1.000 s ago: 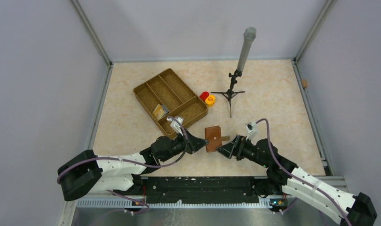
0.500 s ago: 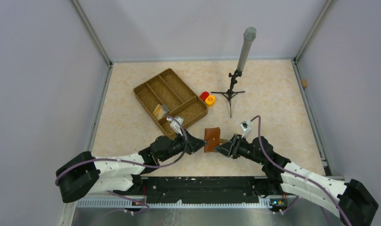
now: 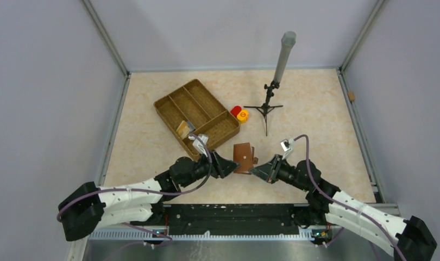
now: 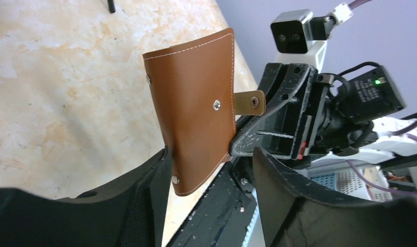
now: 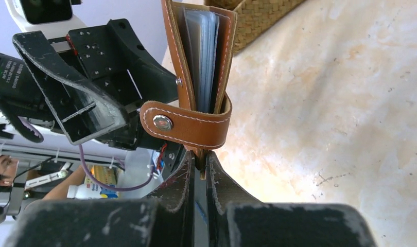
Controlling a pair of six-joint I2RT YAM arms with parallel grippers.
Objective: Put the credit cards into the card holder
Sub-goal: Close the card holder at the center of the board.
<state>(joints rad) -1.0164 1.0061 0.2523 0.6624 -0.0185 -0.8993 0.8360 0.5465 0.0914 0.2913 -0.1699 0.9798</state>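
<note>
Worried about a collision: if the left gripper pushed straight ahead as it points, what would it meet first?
Most likely the card holder, held by the right gripper just ahead of the left gripper's open jaws; the right gripper sits close behind it.

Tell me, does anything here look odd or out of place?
Yes: the card holder stands on edge instead of lying flat, pinched along one edge by the right gripper. Its clasp strap is unsnapped and sticks out loose. The left gripper is open at its other side.
</note>
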